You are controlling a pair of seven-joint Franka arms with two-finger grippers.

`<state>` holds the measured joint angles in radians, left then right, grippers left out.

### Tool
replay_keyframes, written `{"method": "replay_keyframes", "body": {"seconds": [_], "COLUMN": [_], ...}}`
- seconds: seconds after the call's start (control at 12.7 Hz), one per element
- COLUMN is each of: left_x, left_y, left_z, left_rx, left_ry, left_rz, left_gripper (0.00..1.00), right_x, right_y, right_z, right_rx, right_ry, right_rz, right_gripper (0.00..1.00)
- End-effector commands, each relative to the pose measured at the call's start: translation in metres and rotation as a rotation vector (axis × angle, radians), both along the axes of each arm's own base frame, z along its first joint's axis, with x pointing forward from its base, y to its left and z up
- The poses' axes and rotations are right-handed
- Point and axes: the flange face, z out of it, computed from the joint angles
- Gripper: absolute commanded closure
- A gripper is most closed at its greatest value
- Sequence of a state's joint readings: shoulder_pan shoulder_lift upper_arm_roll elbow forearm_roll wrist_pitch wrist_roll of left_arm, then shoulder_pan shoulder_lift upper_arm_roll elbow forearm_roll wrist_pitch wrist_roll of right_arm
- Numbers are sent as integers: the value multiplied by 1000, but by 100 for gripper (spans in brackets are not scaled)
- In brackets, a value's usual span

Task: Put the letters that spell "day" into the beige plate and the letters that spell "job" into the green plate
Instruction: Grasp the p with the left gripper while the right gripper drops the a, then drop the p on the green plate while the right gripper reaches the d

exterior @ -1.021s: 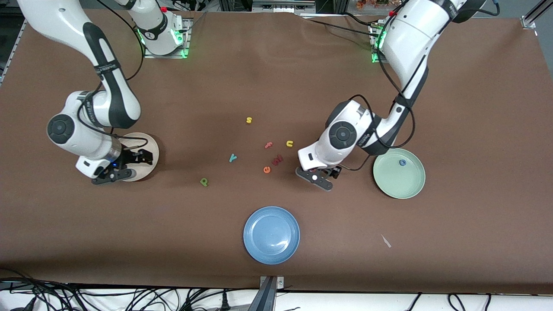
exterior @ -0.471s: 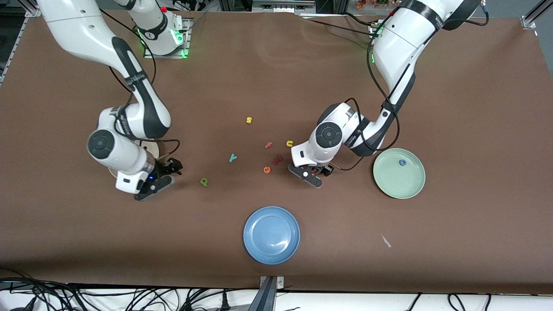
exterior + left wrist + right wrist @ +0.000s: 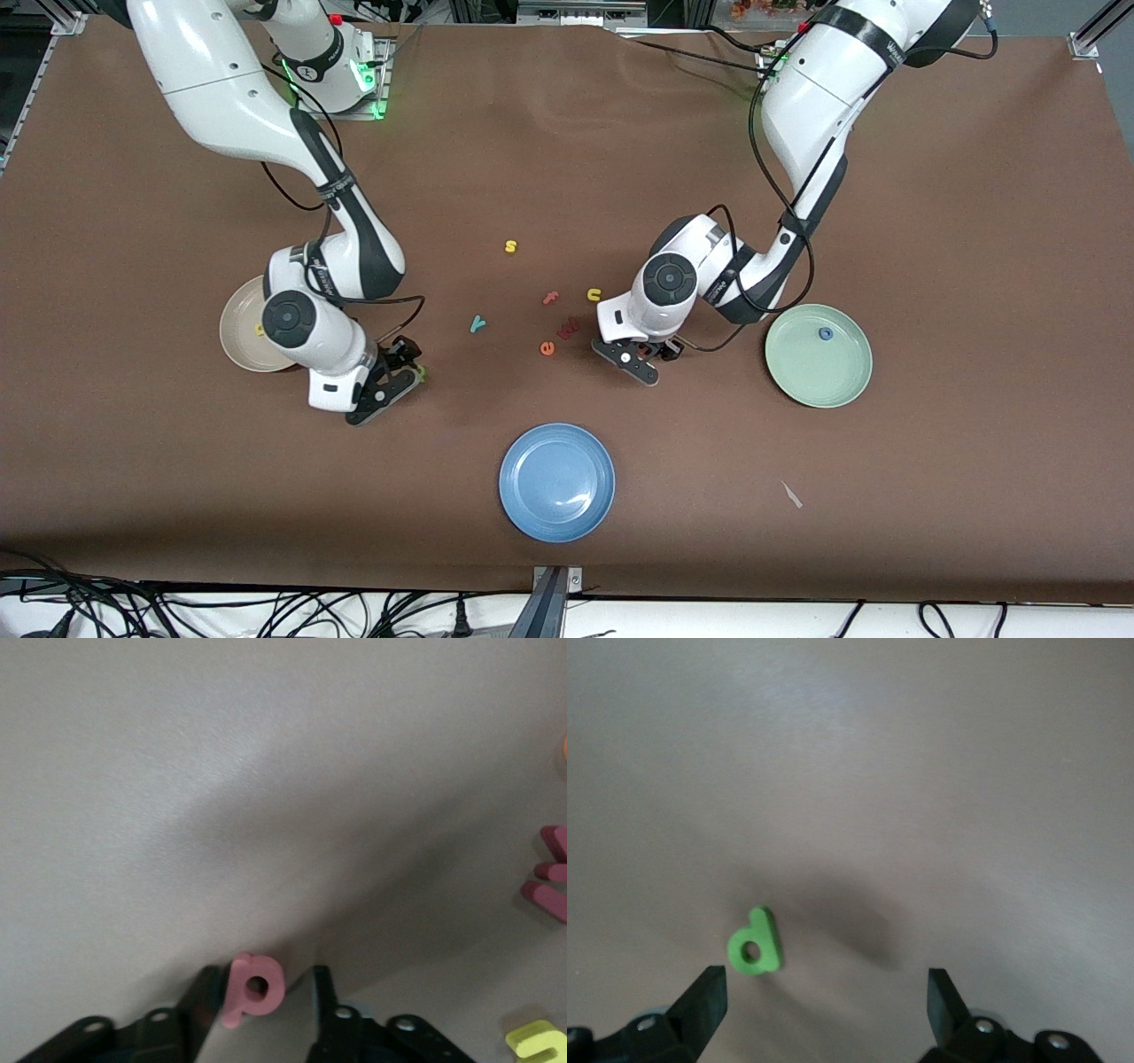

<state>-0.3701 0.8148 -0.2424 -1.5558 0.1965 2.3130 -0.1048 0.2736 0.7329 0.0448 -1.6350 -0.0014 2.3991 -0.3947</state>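
Note:
My left gripper (image 3: 261,1005) is down at the table with the pink "b" (image 3: 255,986) between its fingers. One finger (image 3: 205,997) is against the letter's stem, and a small gap shows at the other. In the front view the left gripper (image 3: 645,353) hides that letter. My right gripper (image 3: 824,1001) hangs open over the green "d" (image 3: 755,943), which lies near one fingertip. The beige plate (image 3: 237,350) holds the yellow "a" (image 3: 260,330). A blue "o" (image 3: 826,333) lies in the green plate (image 3: 819,372). The teal "y" (image 3: 477,323) lies mid-table.
Loose letters lie between the arms: a yellow "s" (image 3: 510,246), a pink "f" (image 3: 551,298), a yellow "u" (image 3: 594,294), an orange "e" (image 3: 547,348) and a dark red letter (image 3: 568,328). A blue plate (image 3: 556,481) sits nearer the front camera.
The right arm has swung from over the beige plate to the green "d". The left gripper has shifted slightly and its fingers have narrowed around the pink "b".

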Motion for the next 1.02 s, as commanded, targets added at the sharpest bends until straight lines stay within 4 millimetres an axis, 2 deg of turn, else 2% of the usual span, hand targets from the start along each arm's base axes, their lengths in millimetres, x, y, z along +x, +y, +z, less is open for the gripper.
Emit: {"method": "replay_keyframes", "body": {"seconds": [0.0,0.16,0.31,0.55,0.63,0.86,0.94], "left_x": [4,9,20,43,50,72,72], "left_y": [3,12,37,103,128,208,226], "left_z": [3,24,56,96,102,105,97], "left_rx": [22,41,80,129,137,128,127], "left_ry": [-12,-5,15,61,82,116,135], "left_rz": [-14,0,24,42,37,7,-5], "left_gripper": [93,93,92,91,91,90,90], "right_x": [1,0,-2,-8,-8,-12,-12], "right_y": [16,17,18,31,31,36,35], "right_z": [0,-5,-13,-13,-13,-16,-17], "right_rx": [-32,-51,-80,-87,-87,-89,-93], "right_ry": [-14,-13,-12,-11,-11,-6,-3], "right_rz": [64,88,118,140,140,149,156], "right_gripper": [0,0,5,11,12,13,21]}}
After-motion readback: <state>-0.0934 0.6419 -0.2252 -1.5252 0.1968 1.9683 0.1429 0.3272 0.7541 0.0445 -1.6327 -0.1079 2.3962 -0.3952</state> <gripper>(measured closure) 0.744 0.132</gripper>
